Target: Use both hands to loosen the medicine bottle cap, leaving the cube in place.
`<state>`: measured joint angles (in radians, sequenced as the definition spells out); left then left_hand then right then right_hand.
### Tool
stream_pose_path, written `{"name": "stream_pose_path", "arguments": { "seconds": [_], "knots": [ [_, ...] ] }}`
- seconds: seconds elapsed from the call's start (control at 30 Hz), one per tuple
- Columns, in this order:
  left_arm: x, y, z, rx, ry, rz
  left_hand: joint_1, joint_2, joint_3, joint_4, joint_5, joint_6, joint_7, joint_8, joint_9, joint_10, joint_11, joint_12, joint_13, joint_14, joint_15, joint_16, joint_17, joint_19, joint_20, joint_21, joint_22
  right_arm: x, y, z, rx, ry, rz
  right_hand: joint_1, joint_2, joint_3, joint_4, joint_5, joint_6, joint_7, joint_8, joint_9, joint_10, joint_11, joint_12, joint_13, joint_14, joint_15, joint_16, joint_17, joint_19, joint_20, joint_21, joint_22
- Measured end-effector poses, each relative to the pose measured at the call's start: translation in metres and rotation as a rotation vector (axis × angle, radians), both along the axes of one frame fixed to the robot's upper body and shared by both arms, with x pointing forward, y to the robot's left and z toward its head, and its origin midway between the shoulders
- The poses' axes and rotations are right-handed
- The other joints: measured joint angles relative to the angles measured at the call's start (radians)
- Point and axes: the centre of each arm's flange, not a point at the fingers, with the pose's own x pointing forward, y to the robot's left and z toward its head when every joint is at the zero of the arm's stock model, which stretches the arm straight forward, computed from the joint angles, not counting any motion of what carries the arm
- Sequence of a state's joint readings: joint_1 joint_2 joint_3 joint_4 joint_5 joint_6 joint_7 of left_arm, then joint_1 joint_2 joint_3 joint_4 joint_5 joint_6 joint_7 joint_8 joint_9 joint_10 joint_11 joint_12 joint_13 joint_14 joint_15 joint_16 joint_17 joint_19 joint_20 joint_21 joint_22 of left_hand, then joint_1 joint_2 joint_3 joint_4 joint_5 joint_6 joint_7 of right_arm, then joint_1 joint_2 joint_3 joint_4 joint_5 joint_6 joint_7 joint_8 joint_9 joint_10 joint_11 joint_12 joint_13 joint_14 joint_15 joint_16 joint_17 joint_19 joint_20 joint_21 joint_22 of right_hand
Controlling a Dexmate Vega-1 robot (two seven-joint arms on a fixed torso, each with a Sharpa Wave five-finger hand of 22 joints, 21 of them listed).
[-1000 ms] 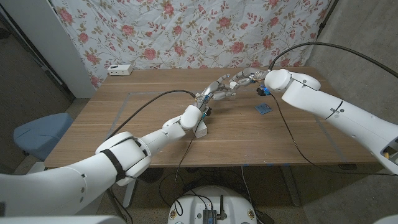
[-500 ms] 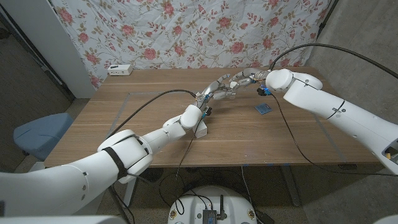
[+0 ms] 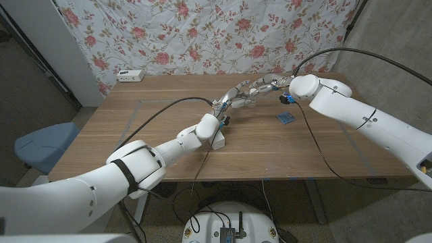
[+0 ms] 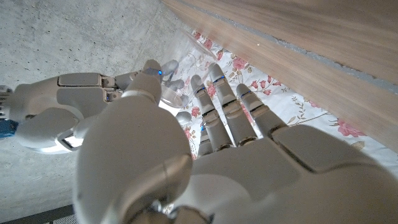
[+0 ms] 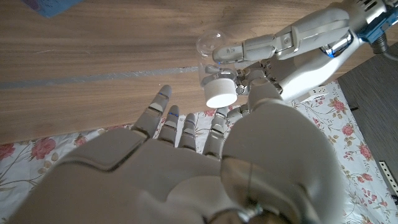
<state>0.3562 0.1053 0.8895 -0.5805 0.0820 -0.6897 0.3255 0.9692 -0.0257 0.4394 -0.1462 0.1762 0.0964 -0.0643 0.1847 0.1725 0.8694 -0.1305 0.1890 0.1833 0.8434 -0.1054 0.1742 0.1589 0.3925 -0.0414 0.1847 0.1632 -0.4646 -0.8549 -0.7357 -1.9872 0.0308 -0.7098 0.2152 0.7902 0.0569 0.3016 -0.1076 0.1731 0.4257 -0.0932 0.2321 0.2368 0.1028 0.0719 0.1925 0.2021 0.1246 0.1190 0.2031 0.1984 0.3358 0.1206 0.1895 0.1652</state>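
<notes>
Your left hand (image 3: 229,102) reaches out over the far middle of the counter (image 3: 135,142), and your right hand (image 3: 264,88) comes in from the other side to meet it, so the two hands are touching or nearly so above the wood. In the right wrist view the bottle (image 5: 213,68) is clear, with a white cap (image 5: 221,93); it is held up off the counter, and the left hand's fingers (image 5: 273,43) wrap the clear body while the cap points toward your right palm. Your right hand's fingers (image 5: 163,115) are spread there and stop just short of the cap, not closed on it. In the left wrist view the clear bottle (image 4: 177,81) shows past your left fingers (image 4: 224,106), with the right hand (image 4: 68,106) just beside it. The flat blue square (image 3: 287,119) lies on the counter near your right forearm, apart from both hands. A small white box (image 3: 130,75) sits at the far left edge of the counter, in front of the flowered cloth (image 3: 202,34), and a white block (image 3: 219,140) rests under your left wrist.
</notes>
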Motion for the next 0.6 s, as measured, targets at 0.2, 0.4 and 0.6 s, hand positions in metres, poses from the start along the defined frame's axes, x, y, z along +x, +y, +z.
{"name": "stream_pose_path", "arguments": {
  "seconds": [0.2,0.4,0.6],
  "knots": [
    [-0.0019,-0.0010,-0.0007,0.000,-0.004,-0.005,0.000,0.000,0.000,0.000,0.000,0.000,0.000,0.000,0.000,0.000,0.000,0.004,0.000,0.000,0.000,0.000,0.000,0.000,0.000,0.000,0.000,-0.0020,0.0004,-0.0003,0.003,-0.009,0.000,-0.030,-0.009,-0.012,0.011,0.000,-0.012,0.022,-0.002,0.000,-0.003,0.011,0.000,0.000,0.000,0.003,0.000,0.004,-0.003,0.003,0.000,0.005],
    [-0.0031,-0.0016,-0.0021,0.002,-0.005,-0.005,0.000,0.000,0.004,0.004,-0.004,0.002,-0.002,0.000,0.000,0.000,0.000,0.004,0.001,0.000,0.000,0.000,0.000,0.000,0.000,0.000,0.000,-0.0035,-0.0001,0.0007,-0.001,-0.021,-0.012,-0.049,-0.020,-0.023,0.015,0.000,-0.014,0.030,-0.007,0.000,-0.003,0.014,0.004,0.000,0.000,0.003,0.000,0.004,-0.003,0.003,0.000,0.005],
    [-0.0043,-0.0017,-0.0027,0.003,-0.006,-0.004,0.000,0.000,0.005,0.004,-0.005,0.002,-0.002,0.000,0.000,0.000,0.000,0.004,0.002,0.000,0.000,0.000,0.000,0.000,0.000,0.000,0.000,-0.0047,-0.0001,-0.0007,-0.012,-0.030,-0.032,-0.063,-0.029,-0.032,0.015,0.000,-0.006,0.049,-0.007,0.003,-0.003,0.014,0.004,0.000,0.000,0.003,0.000,0.003,-0.003,0.003,0.000,0.005]
  ]
}}
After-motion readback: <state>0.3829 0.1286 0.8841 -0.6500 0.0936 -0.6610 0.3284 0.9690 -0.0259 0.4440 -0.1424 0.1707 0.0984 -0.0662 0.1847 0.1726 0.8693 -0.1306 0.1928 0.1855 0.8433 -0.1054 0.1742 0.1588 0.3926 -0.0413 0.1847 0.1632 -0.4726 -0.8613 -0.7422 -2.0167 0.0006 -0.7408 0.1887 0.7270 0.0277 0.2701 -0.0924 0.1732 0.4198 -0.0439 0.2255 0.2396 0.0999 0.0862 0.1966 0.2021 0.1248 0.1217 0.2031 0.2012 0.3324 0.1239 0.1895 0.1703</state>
